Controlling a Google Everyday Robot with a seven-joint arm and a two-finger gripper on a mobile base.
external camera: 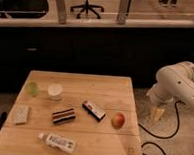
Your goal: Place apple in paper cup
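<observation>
Seen from above and in front: a square wooden bench (90, 86) on a speckled floor, with a dark wall behind and, higher up past a rail, the base of an office chair (88, 7). Near the right edge of the bench, toward the front, a red-and-yellow apple (118, 120), resting on the boards and touching nothing else. Well apart from it, in the back-left part, a white paper cup (55, 91), upright, mouth upward. Just left of the cup, a small pale-green object (32, 89), kind not to be made out. Between cup and apple, two wrapped things: a dark striped packet (63, 116) near the middle, and just right of it a flat bar-shaped packet (93, 110) with red and white marks, lying at an angle. By the left edge, a pale rectangular pad (21, 114). Along the front, a white bottle (57, 141) on its side. Off the bench to the right, a white robot arm (180, 85), bent over, with the gripper (157, 114) hanging downward beside the right edge of the bench, near the apple yet apart from it and outside the boards. Cannot tell how far the jaws stand open; apple plainly not in them.
</observation>
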